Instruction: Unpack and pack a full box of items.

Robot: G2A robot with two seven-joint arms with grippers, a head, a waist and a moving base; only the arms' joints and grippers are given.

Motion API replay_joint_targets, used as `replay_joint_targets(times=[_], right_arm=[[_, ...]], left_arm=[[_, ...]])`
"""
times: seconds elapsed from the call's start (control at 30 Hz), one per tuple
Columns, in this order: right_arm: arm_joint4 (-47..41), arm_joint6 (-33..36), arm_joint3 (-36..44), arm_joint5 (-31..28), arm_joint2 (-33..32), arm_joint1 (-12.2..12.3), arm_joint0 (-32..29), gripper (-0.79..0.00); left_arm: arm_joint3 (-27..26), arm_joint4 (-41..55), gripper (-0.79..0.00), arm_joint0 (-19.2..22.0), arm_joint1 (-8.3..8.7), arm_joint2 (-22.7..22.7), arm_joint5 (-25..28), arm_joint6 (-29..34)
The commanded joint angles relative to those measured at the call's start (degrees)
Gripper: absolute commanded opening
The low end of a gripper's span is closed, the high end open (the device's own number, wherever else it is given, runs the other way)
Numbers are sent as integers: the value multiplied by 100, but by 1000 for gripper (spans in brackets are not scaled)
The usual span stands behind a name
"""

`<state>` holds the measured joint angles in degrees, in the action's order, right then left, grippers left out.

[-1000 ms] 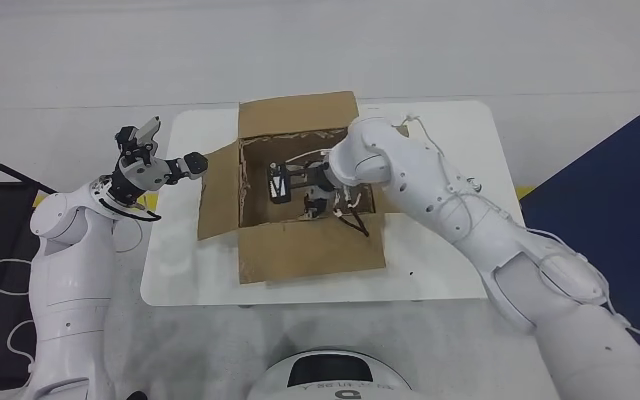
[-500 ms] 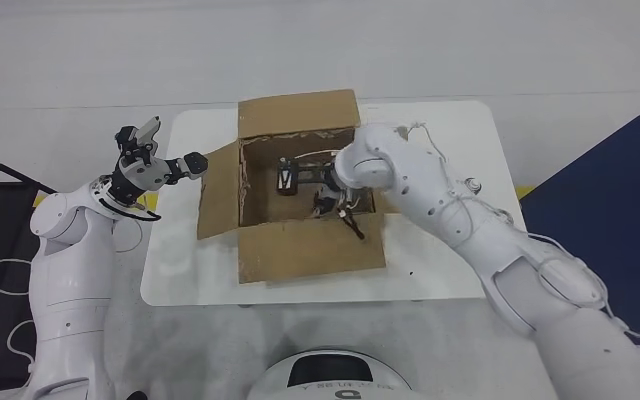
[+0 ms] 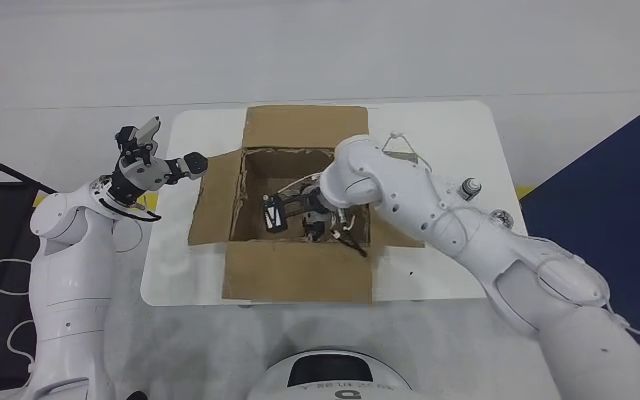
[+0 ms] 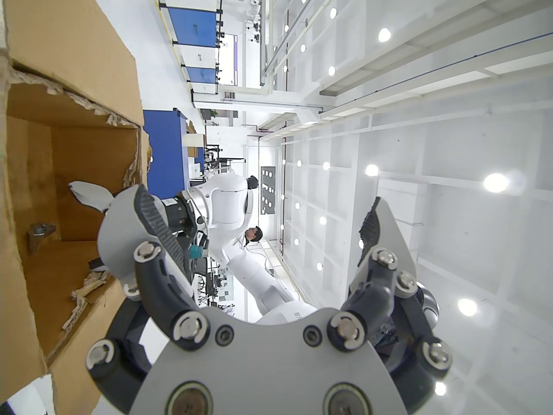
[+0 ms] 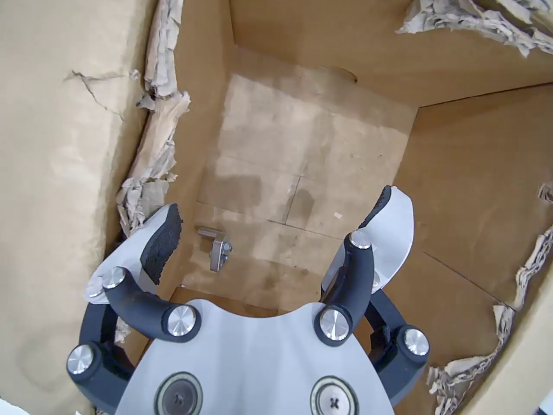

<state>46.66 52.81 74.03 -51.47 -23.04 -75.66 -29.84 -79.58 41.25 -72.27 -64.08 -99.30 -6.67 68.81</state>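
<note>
**Q:** Where does the box stand?

**A:** The box (image 3: 297,272) sits open on the table (image 3: 450,285), flaps folded out, inner edges torn. Its floor is nearly bare. One metal bracket (image 5: 218,249) lies flat near a corner, close by a ragged wall. Two small round pieces (image 3: 468,187) stand on the table to the right of the box, apart from it. I take them for things already unpacked.

**Q:** And your pincers?

**A:** My right pincer (image 5: 281,205) is down inside the box with its fingers apart and nothing between them. It hangs above the bracket without touching it. My left pincer (image 4: 259,200) is out past the box's left flap, raised, fingers apart, empty.

**Q:** How far along, then?

**A:** My reckoning is that the unpacking is almost through and the bracket looks to be the last piece in there. All of the packing back is yet to do.

**Q:** Any labels or writing?

**A:** None on the cardboard faces I can see, and none on the bracket. The signboards (image 4: 196,25) in the hall behind are too small to make out.
</note>
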Motion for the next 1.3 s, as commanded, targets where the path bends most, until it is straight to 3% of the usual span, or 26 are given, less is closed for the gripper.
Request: replay_joint_targets(times=[0.0,0.2,0.4,1.27], right_arm=[[-11,-16,-2,-16,-18,56,-33,0],[213,-206,274,-206,-315,312,-186,0],[701,-652,609,-281,-1012,624,-324,0],[701,-652,609,-281,-1012,624,-324,0]], left_arm=[[0,0,0,0,0,0,0,0],[0,0,0,0,0,0,0,0],[0,0,0,0,0,0,0,0],[0,0,0,0,0,0,0,0]])
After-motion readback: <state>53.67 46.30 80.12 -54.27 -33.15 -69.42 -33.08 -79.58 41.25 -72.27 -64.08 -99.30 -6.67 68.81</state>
